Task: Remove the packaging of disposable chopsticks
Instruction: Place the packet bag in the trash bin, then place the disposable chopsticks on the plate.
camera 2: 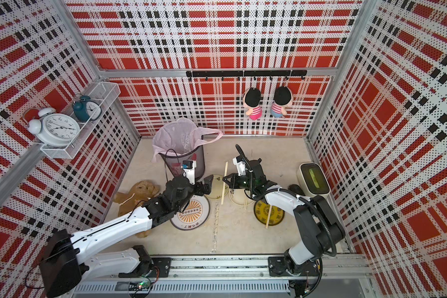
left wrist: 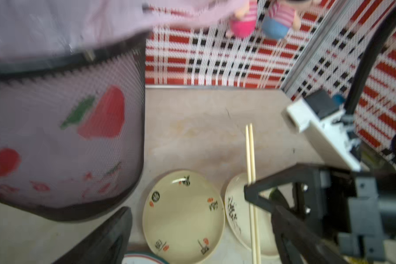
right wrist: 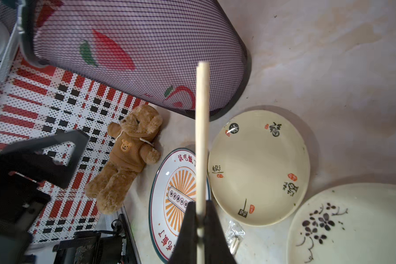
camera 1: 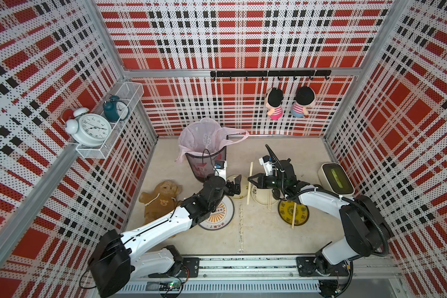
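Well, red-plaid perforated walls (camera 1: 243, 38) box in a pale beige worktop (camera 1: 281, 245). On the left wall a wire shelf (camera 1: 93, 152) carries two alarm clocks (camera 1: 92, 130). At nine o'clock on the worktop lies a brown teddy bear (camera 1: 160, 201), and at eleven stands a mesh bin (camera 1: 204, 165) with a pink liner (camera 1: 201, 134). The left hand (camera 1: 236, 186) hangs over the cream plate (left wrist: 181, 224), jaws spread wide, gripping nothing. At six o'clock from it the clear packaging (camera 1: 241, 227) lies flat, stick ends inside. Just to the right, the right hand (camera 1: 250, 179) is clamped on bare disposable chopsticks (camera 1: 251, 167) pointing toward twelve. Further right sit a flowered plate (camera 1: 261, 196) and a yellow plate (camera 1: 301, 214) bearing loose sticks (camera 1: 294, 216). At three o'clock is a cream box (camera 1: 336, 178).
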